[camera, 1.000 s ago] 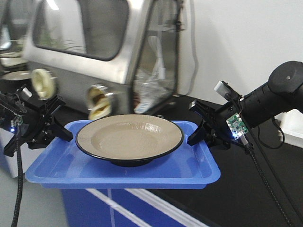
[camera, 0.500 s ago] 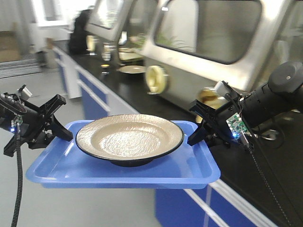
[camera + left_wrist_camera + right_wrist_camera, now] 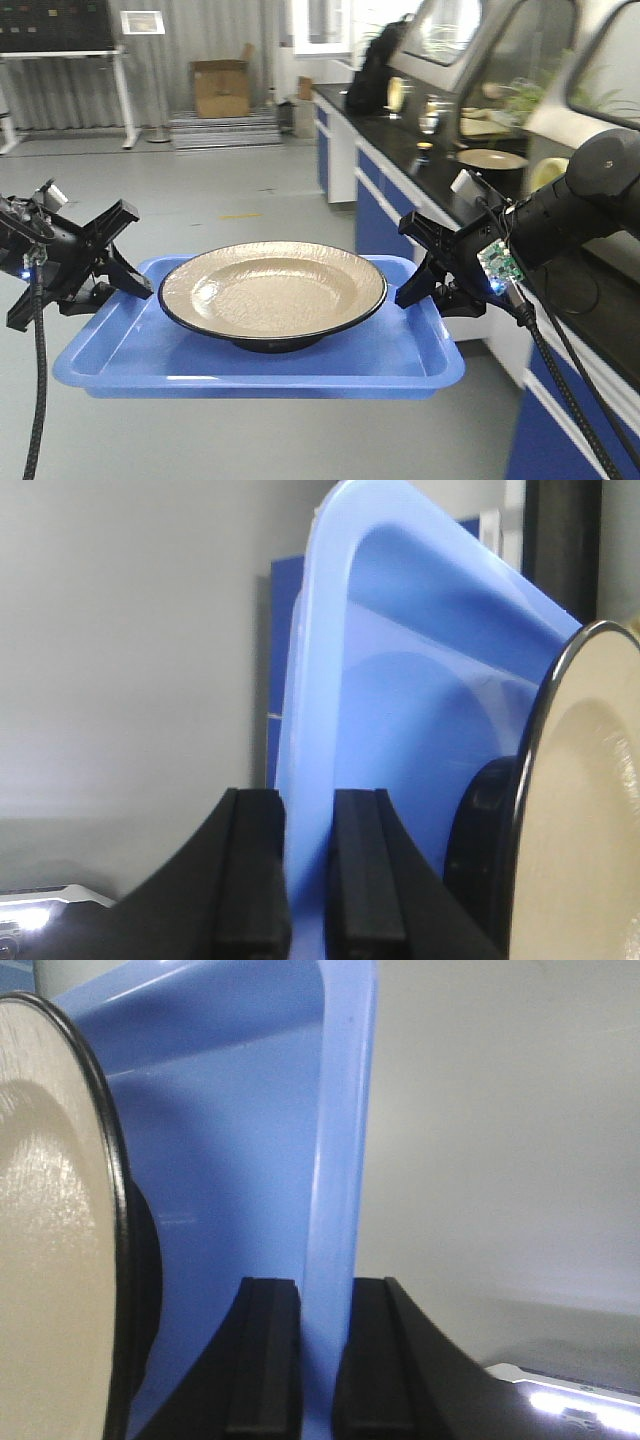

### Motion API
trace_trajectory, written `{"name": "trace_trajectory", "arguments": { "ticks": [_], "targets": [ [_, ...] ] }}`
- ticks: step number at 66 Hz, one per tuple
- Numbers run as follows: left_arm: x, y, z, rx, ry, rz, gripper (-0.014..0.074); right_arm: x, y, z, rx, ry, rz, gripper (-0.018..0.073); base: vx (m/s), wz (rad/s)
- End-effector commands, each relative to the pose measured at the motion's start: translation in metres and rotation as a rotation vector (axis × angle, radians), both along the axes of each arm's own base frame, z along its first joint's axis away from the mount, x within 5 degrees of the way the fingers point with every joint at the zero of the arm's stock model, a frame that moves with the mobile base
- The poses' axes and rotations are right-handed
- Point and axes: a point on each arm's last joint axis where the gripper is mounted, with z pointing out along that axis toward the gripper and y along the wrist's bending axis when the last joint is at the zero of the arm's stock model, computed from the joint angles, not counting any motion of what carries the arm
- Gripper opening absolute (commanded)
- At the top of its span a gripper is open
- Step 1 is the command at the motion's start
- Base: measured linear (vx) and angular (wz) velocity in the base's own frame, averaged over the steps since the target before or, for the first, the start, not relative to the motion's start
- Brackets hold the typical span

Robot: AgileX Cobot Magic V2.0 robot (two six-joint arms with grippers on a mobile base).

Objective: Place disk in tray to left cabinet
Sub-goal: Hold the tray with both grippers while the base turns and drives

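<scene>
The tan disk (image 3: 272, 290) with its black rim sits in the middle of the blue tray (image 3: 130, 362), which hangs level in the air between my two grippers. My left gripper (image 3: 135, 283) is shut on the tray's left rim; the left wrist view shows its jaws pinching the rim (image 3: 312, 780) with the disk (image 3: 590, 810) beside it. My right gripper (image 3: 412, 290) is shut on the tray's right rim; the right wrist view shows the rim (image 3: 340, 1160) between the jaws and the disk (image 3: 50, 1230) at the left. The left cabinet is out of view.
A long black-topped lab bench with blue cabinets (image 3: 395, 215) runs along the right, carrying glassware and another plate (image 3: 492, 158). Steel glovebox windows (image 3: 600, 80) stand above it. Open grey floor (image 3: 220, 210) lies ahead; a cardboard box (image 3: 222, 88) sits at the far wall.
The whole view has swung left: the glovebox and bench slid to the right and open floor now fills the background. Tray, disk and both grippers hold the same pose.
</scene>
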Motion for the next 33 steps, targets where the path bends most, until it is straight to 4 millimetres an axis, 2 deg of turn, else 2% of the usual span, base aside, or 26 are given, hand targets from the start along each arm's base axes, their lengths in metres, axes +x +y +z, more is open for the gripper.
{"name": "trace_trajectory", "arguments": {
  "ticks": [1, 17, 33],
  "targets": [
    [-0.0214, -0.0196, 0.0458, -0.169, -0.073, -0.044, 0.0, -0.0173, 0.0143, 0.0462, 0.164, -0.108, 0.022, -0.0004, 0.18, 0.54],
    [-0.0214, -0.0196, 0.0458, -0.169, -0.073, -0.044, 0.0, -0.0173, 0.0143, 0.0462, 0.164, -0.108, 0.022, -0.0004, 0.22, 0.46],
    [-0.0214, -0.0196, 0.0458, -0.169, -0.073, -0.044, 0.0, -0.0173, 0.0143, 0.0462, 0.164, -0.108, 0.022, -0.0004, 0.31, 0.26]
  ]
}}
